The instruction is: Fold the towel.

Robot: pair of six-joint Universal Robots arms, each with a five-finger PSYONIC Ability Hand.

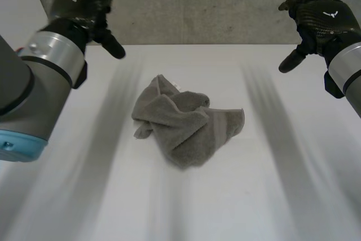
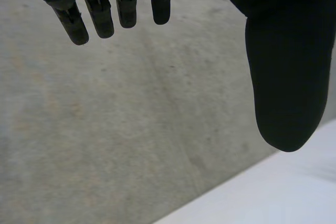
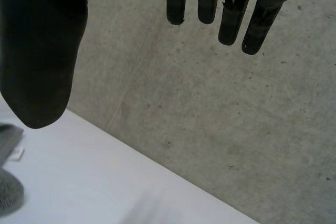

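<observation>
A grey towel [image 1: 186, 121] lies crumpled in a heap near the middle of the white table [image 1: 271, 184]. My left hand [image 1: 84, 1] hangs high over the table's far left, well away from the towel, with fingers [image 2: 94, 11] straight and thumb [image 2: 286, 77] apart, holding nothing. Over the far right my right hand [image 1: 321, 21] is raised the same way, its fingers [image 3: 231, 17] straight and its thumb [image 3: 39, 61] spread, empty. A bit of the towel [image 3: 9, 190] shows past the right thumb.
A grey concrete wall [image 1: 214, 4] runs along the table's far edge. The grey left arm [image 1: 34, 77] with its light-blue cap reaches in over the table's left side.
</observation>
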